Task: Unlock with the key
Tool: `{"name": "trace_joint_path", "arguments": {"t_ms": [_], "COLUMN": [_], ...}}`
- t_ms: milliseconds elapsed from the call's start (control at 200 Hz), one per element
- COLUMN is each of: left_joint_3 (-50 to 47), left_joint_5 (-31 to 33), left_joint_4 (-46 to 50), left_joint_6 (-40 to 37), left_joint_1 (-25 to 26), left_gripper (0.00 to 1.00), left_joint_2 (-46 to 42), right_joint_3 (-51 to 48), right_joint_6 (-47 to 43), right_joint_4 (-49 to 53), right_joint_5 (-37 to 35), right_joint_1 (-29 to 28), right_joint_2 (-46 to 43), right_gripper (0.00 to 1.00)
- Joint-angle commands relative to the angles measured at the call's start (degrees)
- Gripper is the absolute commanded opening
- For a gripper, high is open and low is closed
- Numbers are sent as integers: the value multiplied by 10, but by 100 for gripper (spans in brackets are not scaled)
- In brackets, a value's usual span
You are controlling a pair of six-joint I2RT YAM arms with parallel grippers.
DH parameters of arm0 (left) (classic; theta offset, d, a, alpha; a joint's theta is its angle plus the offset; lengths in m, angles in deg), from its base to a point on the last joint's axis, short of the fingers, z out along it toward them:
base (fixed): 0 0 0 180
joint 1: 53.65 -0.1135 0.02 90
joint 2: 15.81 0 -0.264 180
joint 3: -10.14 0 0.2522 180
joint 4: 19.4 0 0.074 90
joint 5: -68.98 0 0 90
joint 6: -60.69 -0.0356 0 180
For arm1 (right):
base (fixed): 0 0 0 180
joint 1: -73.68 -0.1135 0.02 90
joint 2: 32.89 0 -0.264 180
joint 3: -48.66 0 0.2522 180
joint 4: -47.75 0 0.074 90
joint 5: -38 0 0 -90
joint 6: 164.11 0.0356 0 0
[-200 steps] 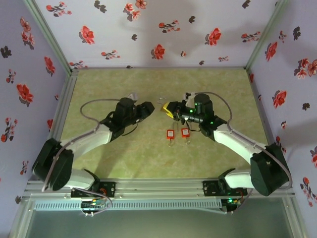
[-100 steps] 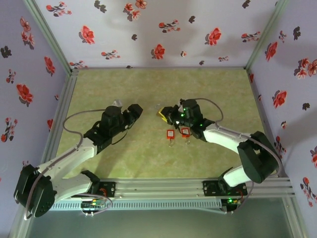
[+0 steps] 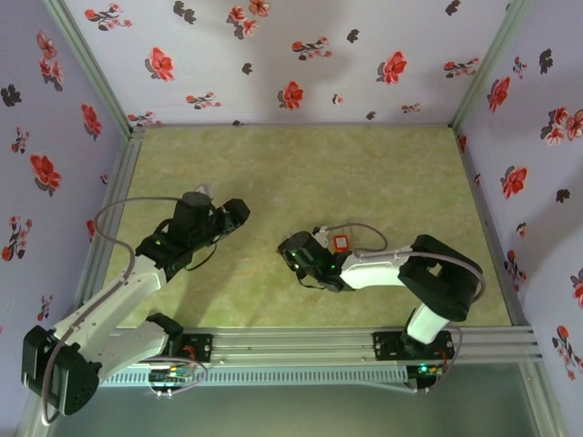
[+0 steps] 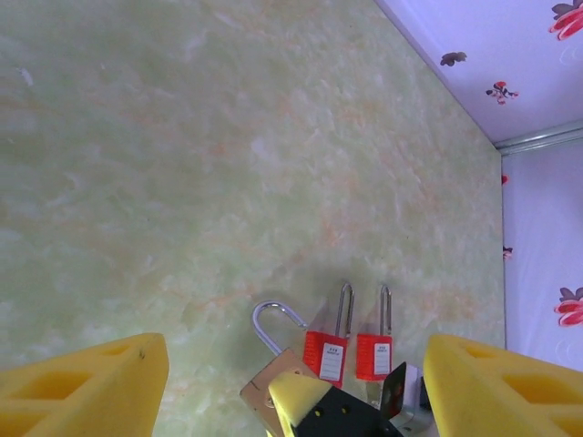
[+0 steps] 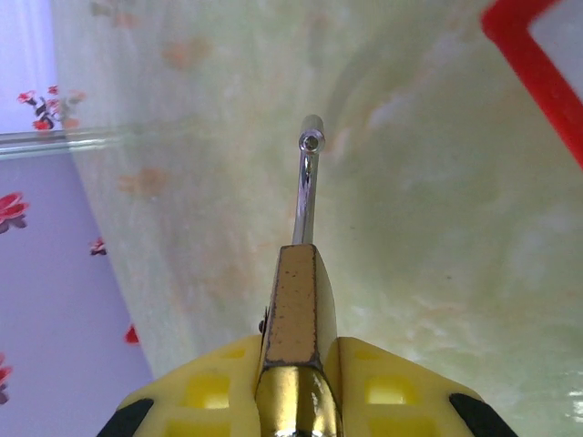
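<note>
The padlock (image 5: 296, 300) was in the right hand (image 3: 291, 251), near the middle of the counter (image 3: 364, 164) and toward its near edge. In the right wrist view the two yellow fingers (image 5: 214, 387) were closed on the brass body from both sides. The steel shackle (image 5: 307, 191) pointed away from the hand and was seen from its thin side. The shackle was low over the green surface, but I could not tell if it touched it. I also could not tell if the shackle was locked or free.

The right arm (image 3: 428, 273) was folded strongly, with its elbow to the right and the hand pointing to the left.

Two red pieces (image 4: 325, 353) lay side by side on the counter, each with a white label and a thin metal loop. In the left wrist view the padlock was just to the left of them, and its shackle curved upward in the picture. In the top view one of them showed just beyond the right wrist.

The left hand (image 3: 237, 212) was over the left part of the counter, apart from the right hand and turned toward it. Its fingers (image 4: 86, 382) stood wide apart and had nothing between them.
</note>
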Motion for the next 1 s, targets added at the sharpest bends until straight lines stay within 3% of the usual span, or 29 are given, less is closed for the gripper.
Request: {"name": "trace_joint_path", "arguments": {"t_ms": [0,95,280,345,525,800,925,995], "left_joint_3": [-12,-15,-21,-21,-17,-1,8,12], "left_joint_5": [-9,-12,-16,-21,-24,-24,-19,-19], "left_joint_4": [27,44,69,76,92,104,113,109], "left_joint_6": [-28,-38,-49,-51,-56,-68,-70,-76], "left_joint_1": [-9,-15,-26,-29,-35,-39,-39,-39], "left_gripper": [75,76,79,80,81,84,86,92], "left_joint_2": [-26,-40,-63,-67,-71,-61,-56,-57], "right_joint_3": [20,27,37,40,57,89,89,94], "right_joint_6": [56,74,115,126,159,191,163,120], "right_joint_4": [-24,-40,-71,-64,24,198,248,282], "right_joint_5": [-103,-122,-123,-123,-147,-134,-144,-160], "right_joint_1": [-18,-29,-46,-52,-76,-108,-109,-103], "right_joint_2": [17,43,80,76,30,-56,-110,-149], "right_gripper": [2,9,34,44,61,74,77,83]}}
